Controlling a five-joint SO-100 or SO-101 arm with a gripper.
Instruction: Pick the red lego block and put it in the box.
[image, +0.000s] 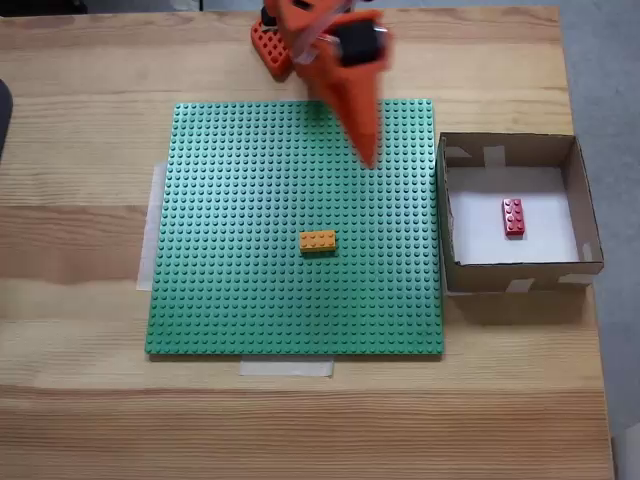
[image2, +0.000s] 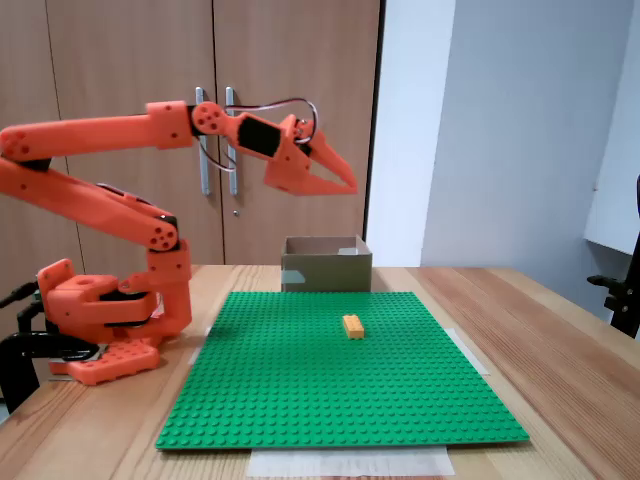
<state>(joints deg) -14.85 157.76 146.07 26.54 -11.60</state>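
Resting on the desk (image: 80, 420), the cardboard box (image: 510, 275) holds the red lego block (image: 513, 216) on its white floor, long axis running top-to-bottom in that fixed view. Well apart, up-left, hangs the empty claw (image: 368, 152), fingers closed together.

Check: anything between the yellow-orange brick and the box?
Bare green baseplate studs run from the yellow-orange brick to the box wall, as a fixed view from above shows. The red lego block lies inside the box.

The block (image: 513, 216) is red, the box (image: 520, 273) brown with a white floor, the studded baseplate (image: 250, 290) green, the brick (image: 318, 241) yellow-orange, the arm (image2: 100, 200) orange.
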